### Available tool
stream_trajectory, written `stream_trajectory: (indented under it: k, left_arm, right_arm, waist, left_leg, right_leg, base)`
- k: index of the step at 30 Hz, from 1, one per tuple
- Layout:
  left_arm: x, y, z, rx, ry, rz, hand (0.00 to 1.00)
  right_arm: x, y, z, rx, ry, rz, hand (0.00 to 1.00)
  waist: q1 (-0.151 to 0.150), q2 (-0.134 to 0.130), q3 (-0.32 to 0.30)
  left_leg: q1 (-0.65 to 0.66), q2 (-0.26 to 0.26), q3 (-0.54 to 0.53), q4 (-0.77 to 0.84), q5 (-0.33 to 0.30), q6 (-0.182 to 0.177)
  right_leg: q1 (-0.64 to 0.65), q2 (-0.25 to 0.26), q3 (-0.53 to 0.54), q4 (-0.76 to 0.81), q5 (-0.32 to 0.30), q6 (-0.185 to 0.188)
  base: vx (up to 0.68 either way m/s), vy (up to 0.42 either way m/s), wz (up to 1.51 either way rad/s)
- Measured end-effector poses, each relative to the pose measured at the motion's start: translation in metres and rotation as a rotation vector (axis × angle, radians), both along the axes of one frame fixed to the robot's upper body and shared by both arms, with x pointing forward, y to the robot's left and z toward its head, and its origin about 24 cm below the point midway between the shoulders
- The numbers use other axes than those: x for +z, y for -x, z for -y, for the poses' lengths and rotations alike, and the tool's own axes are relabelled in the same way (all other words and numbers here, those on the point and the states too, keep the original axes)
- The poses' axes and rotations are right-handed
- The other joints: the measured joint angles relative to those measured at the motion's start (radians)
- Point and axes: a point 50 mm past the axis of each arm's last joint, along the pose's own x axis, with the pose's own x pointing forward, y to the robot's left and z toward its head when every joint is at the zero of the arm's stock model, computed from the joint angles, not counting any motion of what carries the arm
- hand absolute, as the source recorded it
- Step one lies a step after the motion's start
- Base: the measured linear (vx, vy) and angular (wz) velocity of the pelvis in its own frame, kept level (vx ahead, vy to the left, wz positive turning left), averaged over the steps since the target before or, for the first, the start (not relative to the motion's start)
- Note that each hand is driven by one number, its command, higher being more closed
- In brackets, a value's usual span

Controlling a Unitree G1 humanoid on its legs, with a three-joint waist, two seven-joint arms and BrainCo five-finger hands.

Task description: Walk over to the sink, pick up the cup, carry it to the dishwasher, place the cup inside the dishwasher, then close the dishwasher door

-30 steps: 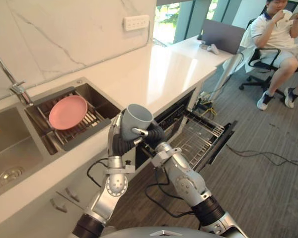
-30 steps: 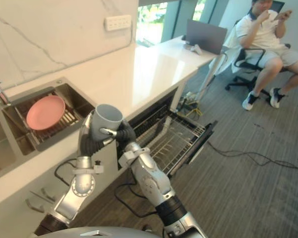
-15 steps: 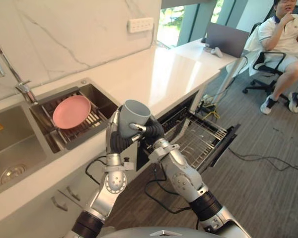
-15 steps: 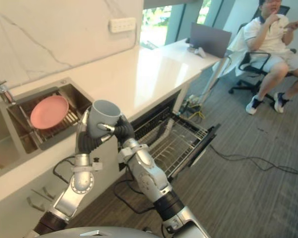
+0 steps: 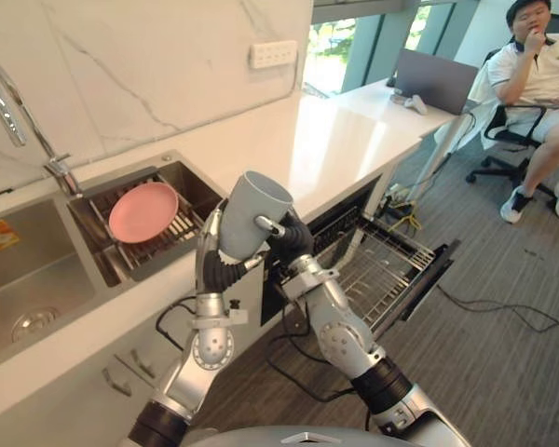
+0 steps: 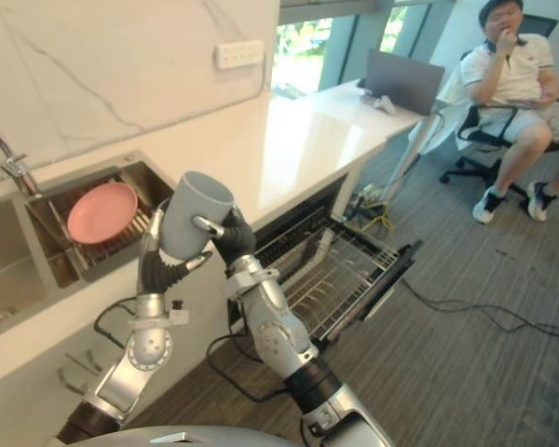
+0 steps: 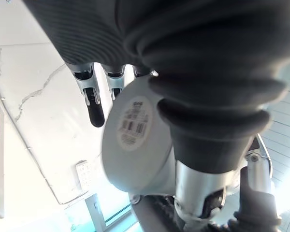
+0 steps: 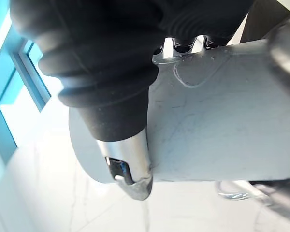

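A grey cup hangs in the air in front of the counter edge, tilted with its mouth up and to the right. My right hand is shut on it, thumb pressed on the wall and fingers over the far side. My left hand is under and behind the cup. Its fingers lie straight beside the labelled base. The dishwasher stands open below and to the right, with its wire rack pulled out over the lowered door.
To the left lies the sink, a pink plate on its drain rack, with a tap behind. The white countertop runs to a laptop. A person sits at the far right. A cable crosses the floor.
The cup has tipped further over to the right between my hands and sits a little higher. The whole picture has shifted with the camera.
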Motion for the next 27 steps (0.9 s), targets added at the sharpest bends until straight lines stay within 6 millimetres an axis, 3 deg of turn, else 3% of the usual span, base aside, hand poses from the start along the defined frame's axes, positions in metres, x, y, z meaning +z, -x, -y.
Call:
stream_trajectory:
  k: [10,14,18,21,24,27]
  left_arm:
    - [-0.002,0.000,-0.004,0.056,0.013,-0.009,0.00]
    - [-0.025,0.003,0.001,0.037,-0.029,-0.136,0.00]
    - [-0.027,0.002,0.001,0.010,0.002,-0.178,0.00]
    - [-0.029,0.000,-0.002,-0.017,0.023,-0.213,0.00]
    - [-0.029,-0.002,-0.005,-0.063,0.086,-0.248,0.00]
    - [-0.025,-0.003,0.000,-0.221,0.236,-0.296,0.00]
  right_arm:
    - [0.007,-0.001,0.000,0.016,-0.067,0.039,1.00]
    - [0.036,-0.002,-0.013,0.050,-0.156,0.156,1.00]
    - [0.054,-0.004,-0.013,0.028,-0.222,0.232,1.00]
    - [0.059,-0.012,0.009,-0.078,-0.257,0.255,1.00]
    - [0.071,-0.020,0.058,-0.273,-0.302,0.326,1.00]
    - [0.086,-0.017,0.105,-0.462,-0.261,0.446,1.00]
  waist:
    - [0.003,0.002,-0.001]
    - [-0.003,0.006,-0.001]
    - [0.002,0.006,-0.001]
    - [0.000,0.006,-0.001]
    - [-0.002,0.010,0.004]
    - [-0.006,0.021,0.011]
  left_leg:
    - [0.001,0.001,0.002,-0.001,0.000,0.000]
    - [0.001,0.002,0.004,-0.001,0.000,-0.001]
    - [0.001,0.002,0.004,-0.001,0.000,0.000]
    - [0.001,0.001,0.006,0.000,0.000,0.000]
    - [0.001,0.001,0.008,0.001,-0.002,0.001]
    - [0.001,0.002,0.020,0.004,-0.007,0.002]
  right_leg:
    - [-0.001,0.001,0.003,0.000,-0.005,-0.008]
    - [-0.003,0.002,0.006,0.000,-0.004,-0.009]
    - [-0.003,0.001,0.007,0.000,-0.004,-0.008]
    - [-0.003,0.001,0.009,0.000,-0.003,-0.007]
    - [-0.004,0.001,0.012,0.000,-0.002,-0.006]
    - [-0.010,0.001,0.029,0.000,0.004,0.000]
  base:
    - [0.00,0.000,0.00]
    - [0.00,0.000,0.00]
    - [0.00,0.000,0.00]
    - [0.00,0.000,0.00]
    - [0.00,0.000,0.00]
    - [0.00,0.019,-0.10]
